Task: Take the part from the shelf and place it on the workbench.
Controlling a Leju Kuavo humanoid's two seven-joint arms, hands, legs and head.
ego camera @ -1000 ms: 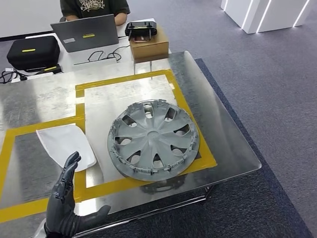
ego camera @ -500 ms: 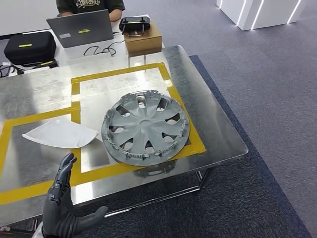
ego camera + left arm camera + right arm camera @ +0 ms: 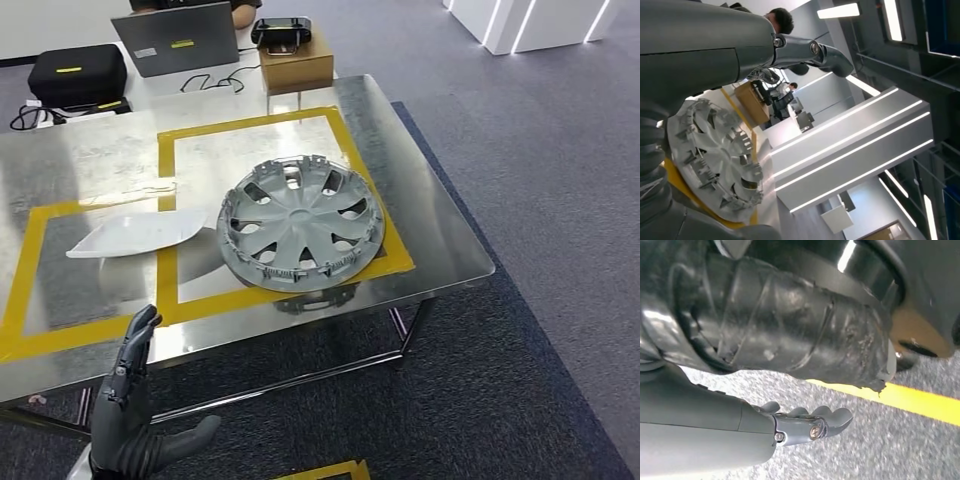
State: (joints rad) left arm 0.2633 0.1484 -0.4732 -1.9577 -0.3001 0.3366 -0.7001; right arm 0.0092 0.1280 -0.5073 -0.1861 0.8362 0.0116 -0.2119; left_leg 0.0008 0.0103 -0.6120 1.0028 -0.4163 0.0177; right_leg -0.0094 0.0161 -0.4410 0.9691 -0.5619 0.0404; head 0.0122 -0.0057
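Observation:
A grey wheel cover (image 3: 300,223) lies flat on the steel workbench (image 3: 430,215), inside the right yellow-taped square. Beside it lies a thin white panel (image 3: 140,232), crossing the tape line between the two squares. My left hand (image 3: 128,405) is low at the picture's left, in front of the bench's near edge, fingers straight, thumb spread, holding nothing. The left wrist view shows the same hand (image 3: 715,45) with the wheel cover (image 3: 715,160) beyond it. My right hand (image 3: 753,432) hangs over grey carpet, fingers stretched out and empty.
Behind the bench a person (image 3: 243,12) sits at a laptop (image 3: 176,40), with a black case (image 3: 77,74) and a cardboard box (image 3: 296,62) carrying a black controller (image 3: 281,31). Open carpet lies to the right. Yellow floor tape (image 3: 324,470) runs near my feet.
The whole view has shifted: the bench now sits farther off and its near edge and legs show. My left hand stays open and low, now clear of the bench. Wheel cover stays put, but the panel has turned.

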